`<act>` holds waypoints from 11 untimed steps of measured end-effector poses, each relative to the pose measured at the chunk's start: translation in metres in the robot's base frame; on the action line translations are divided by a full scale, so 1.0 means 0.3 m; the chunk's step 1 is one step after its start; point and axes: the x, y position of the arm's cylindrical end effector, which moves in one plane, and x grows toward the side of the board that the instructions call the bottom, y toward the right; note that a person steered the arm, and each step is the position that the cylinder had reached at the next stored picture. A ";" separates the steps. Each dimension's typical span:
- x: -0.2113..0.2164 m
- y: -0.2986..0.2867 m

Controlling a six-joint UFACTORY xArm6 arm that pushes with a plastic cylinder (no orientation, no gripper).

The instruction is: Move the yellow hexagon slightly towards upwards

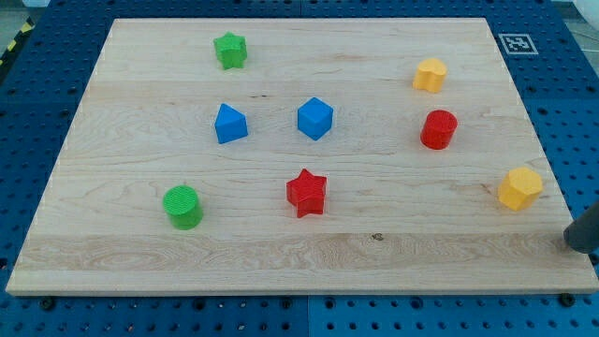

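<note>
In the camera view, the dark rod (584, 229) enters at the view's right edge and is cut off there, but its tip is visible; its contact with the surface (309, 243) cannot be told. The arm carries no pincer, so nothing is pinched or held. The yellow hexagon (519, 188) lies near the surface's right edge, just up and left of the rod, apart from it. A second yellow block (430, 75), its shape unclear, sits near the view's top right, above the red cylinder (438, 129).
</note>
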 end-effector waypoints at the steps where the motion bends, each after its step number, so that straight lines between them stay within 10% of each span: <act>1: 0.000 -0.074; 11: -0.276 -0.107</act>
